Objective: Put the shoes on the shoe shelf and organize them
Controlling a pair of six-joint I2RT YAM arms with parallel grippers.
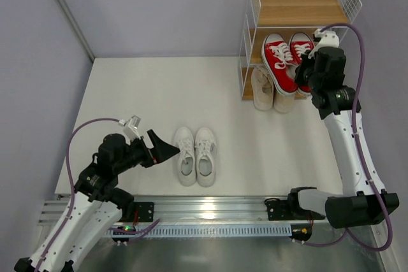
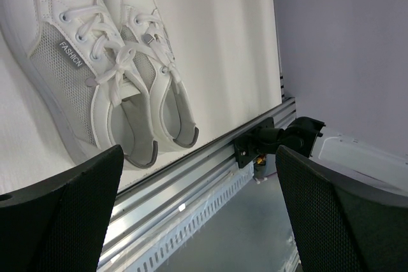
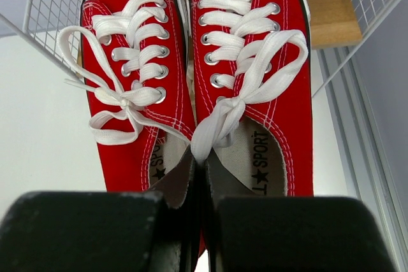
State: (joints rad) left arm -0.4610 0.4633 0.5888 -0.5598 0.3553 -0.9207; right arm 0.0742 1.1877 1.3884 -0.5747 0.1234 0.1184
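My right tool (image 1: 306, 73) is over by the far right corner of the worktop (image 1: 146, 93), where the shoe shelf (image 1: 299, 7) stands. Its fingers (image 3: 83, 230) are pressed together on the red pair (image 1: 285, 60), pinching the inner heel collars of both shoes in one bite, with only a thin strip of red canvas and grey lining between the pads in the wrist view. The red pair (image 3: 255, 87) lies side by side and touching. Its toes rest on the middle wooden board (image 3: 328, 14) inside the wire mesh side (image 3: 48, 1), and its heels hang out toward the near edge. The white laces are tied in loose bows.

Under them, the beige pair (image 1: 268, 90) sits on the lowest level with its heels poking out onto the worktop.

My left tool (image 1: 164, 149) is near the near edge, left of the middle. Its fingers (image 2: 60, 214) are spread wide apart and grip nothing. It points at the white pair (image 1: 196, 155), which stands just to its right, apart from it. The two white shoes (image 2: 108, 74) are together, toes toward the far edge and heels close to the metal rail (image 2: 185, 189) that runs along the near edge.
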